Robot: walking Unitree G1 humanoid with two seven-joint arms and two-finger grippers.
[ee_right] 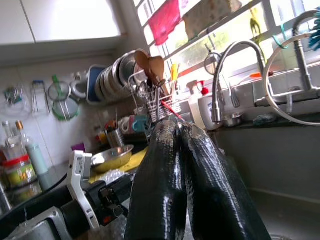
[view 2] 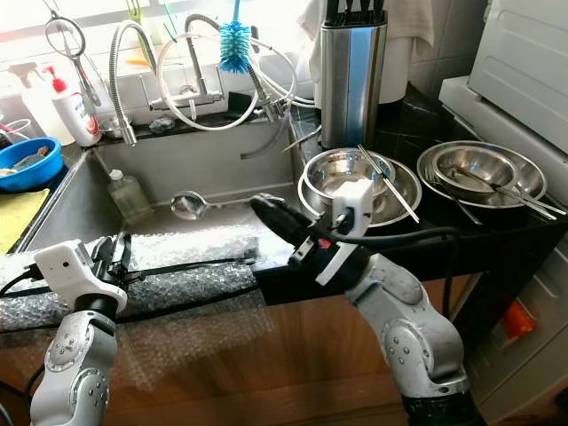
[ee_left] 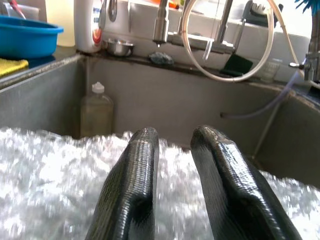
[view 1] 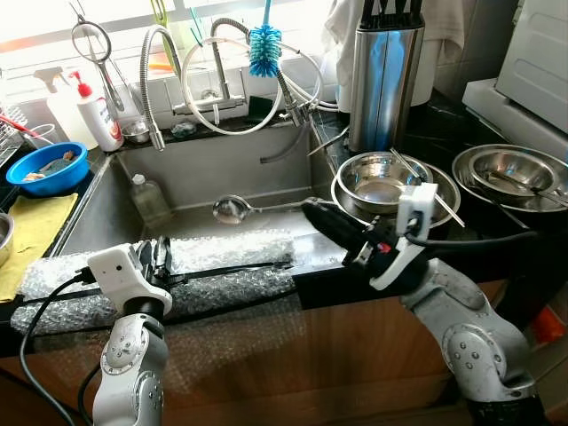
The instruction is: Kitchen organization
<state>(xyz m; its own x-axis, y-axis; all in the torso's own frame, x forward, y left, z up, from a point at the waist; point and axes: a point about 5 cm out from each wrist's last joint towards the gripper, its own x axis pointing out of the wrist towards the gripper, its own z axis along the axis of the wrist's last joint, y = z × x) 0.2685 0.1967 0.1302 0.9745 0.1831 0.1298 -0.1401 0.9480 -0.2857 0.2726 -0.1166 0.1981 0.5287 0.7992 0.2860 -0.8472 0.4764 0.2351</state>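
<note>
Left claw empty at the sink's near edge, ladle held over the basin in the right.

My left claw (view 1: 161, 255) rests on the bubble wrap (view 1: 222, 253) draped over the near rim of the sink (view 1: 98, 200), its fingers a little apart and holding nothing. My right claw (view 1: 324, 217) hangs over the basin's right side, fingers closed on the steel ladle (view 1: 232, 209), held above the sink with its handle pointing right toward the stacked steel bowls (view 1: 382, 177) on the counter (view 1: 444, 133). I judge the ladle light, rigid and probably wet-slick; the rounded bowl would slip, so I pinch the thin handle. The bubble wrap is soft and will shift underfoot.
</note>
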